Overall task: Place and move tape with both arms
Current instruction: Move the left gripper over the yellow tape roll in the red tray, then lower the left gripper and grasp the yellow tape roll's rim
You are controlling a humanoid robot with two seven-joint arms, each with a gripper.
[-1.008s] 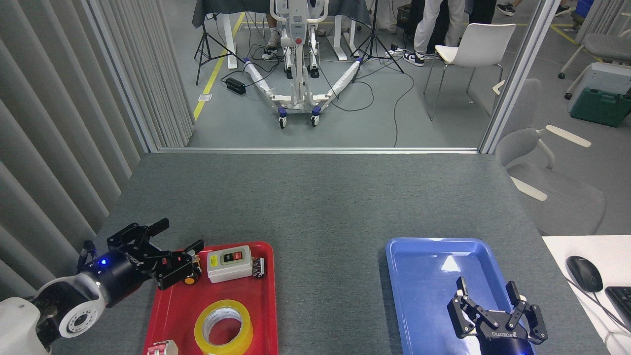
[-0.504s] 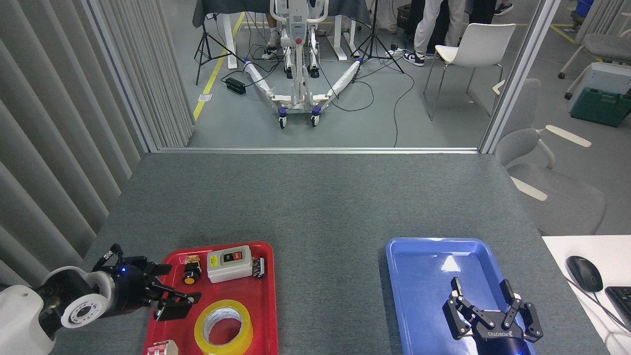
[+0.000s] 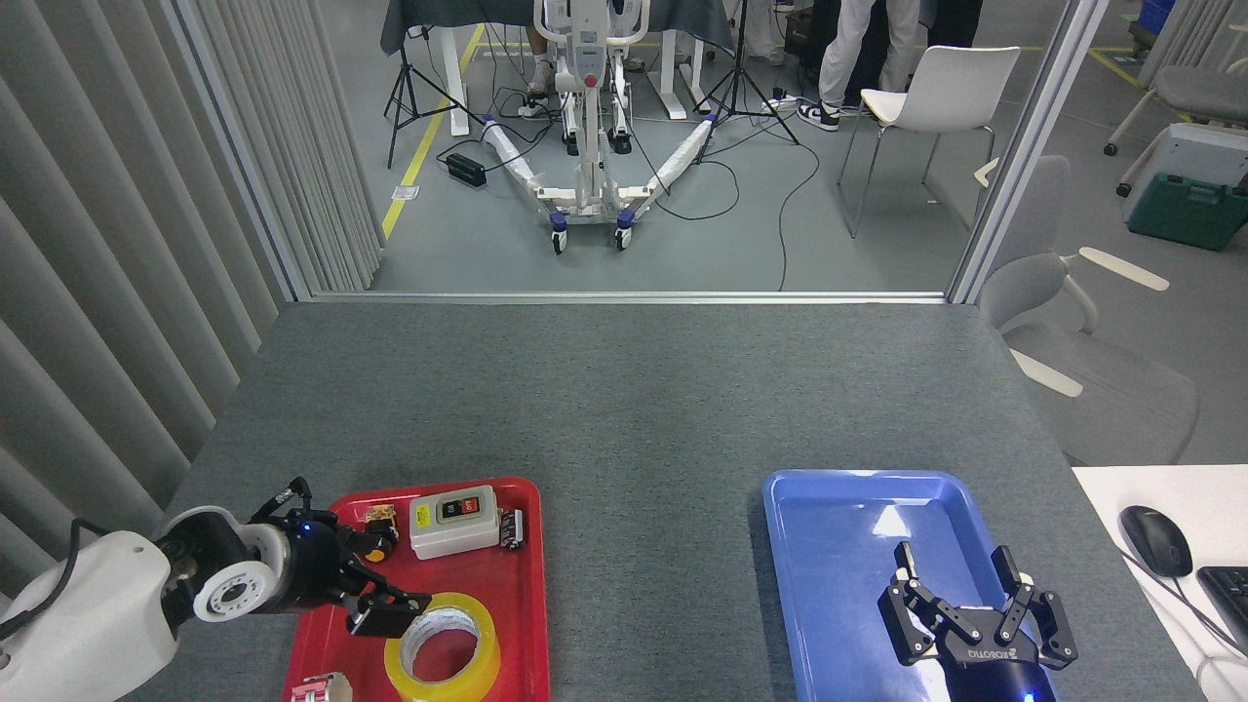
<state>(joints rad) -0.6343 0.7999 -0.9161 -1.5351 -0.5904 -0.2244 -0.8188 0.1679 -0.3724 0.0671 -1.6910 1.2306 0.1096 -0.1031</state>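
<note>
The tape (image 3: 487, 639), a wide yellow translucent roll with a white core, lies flat in the near part of the red tray (image 3: 522, 595). My left gripper (image 3: 388, 603) reaches in from the left and hangs low at the roll's upper-left rim. Its black fingers look spread, and one fingertip (image 3: 417, 600) sits at the rim; nothing is held. My right gripper (image 3: 960, 588) is open and holds nothing. It hovers over the near right part of the blue tray (image 3: 838, 546), fingers pointing away from me.
The red tray also holds a grey switch box (image 3: 453, 512), a yellow-capped push button (image 3: 375, 546), a small black part (image 3: 512, 526) and a red-and-white item (image 3: 317, 690). A mouse (image 3: 1155, 541) and keyboard (image 3: 1230, 595) lie on a white desk at right. Curtain slats line the left side.
My left gripper has swung down and right, from the tray's far left corner to the tape's rim. My right gripper has drifted slightly left over the blue tray.
</note>
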